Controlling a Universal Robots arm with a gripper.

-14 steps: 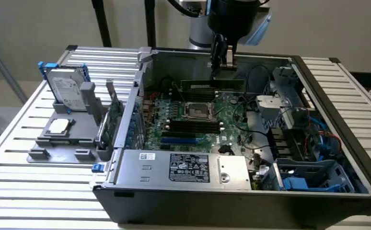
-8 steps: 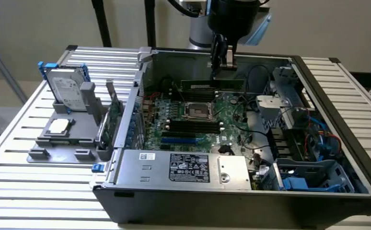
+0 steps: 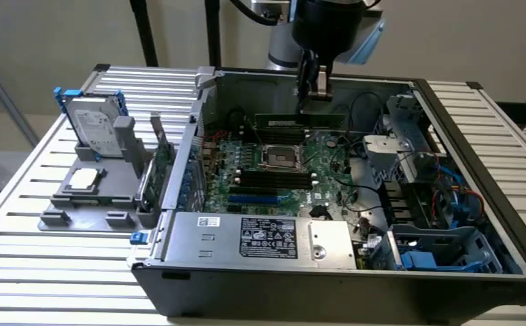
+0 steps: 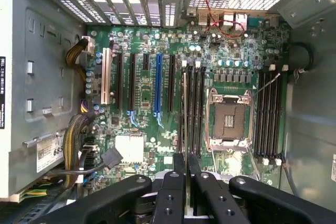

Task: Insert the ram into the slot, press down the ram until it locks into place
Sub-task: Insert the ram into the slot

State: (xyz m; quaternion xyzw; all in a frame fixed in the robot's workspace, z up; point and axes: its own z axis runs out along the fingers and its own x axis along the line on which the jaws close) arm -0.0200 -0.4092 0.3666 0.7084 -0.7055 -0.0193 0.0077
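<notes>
The claw (image 3: 316, 95) (image 4: 186, 162) is clenched on the top edge of the ram (image 3: 286, 121) (image 4: 184, 98), which hangs lengthwise directly beneath it, raised off the motherboard (image 4: 142, 114) inside the open computer case (image 3: 244, 278). Seen from the wrist, the stick's thin edge lines up over a black slot (image 4: 181, 127) below the claw.

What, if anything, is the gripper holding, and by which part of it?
The gripper holds the ram, pinched along its upper long edge. The stick hangs level above the motherboard, not yet in a slot.
</notes>
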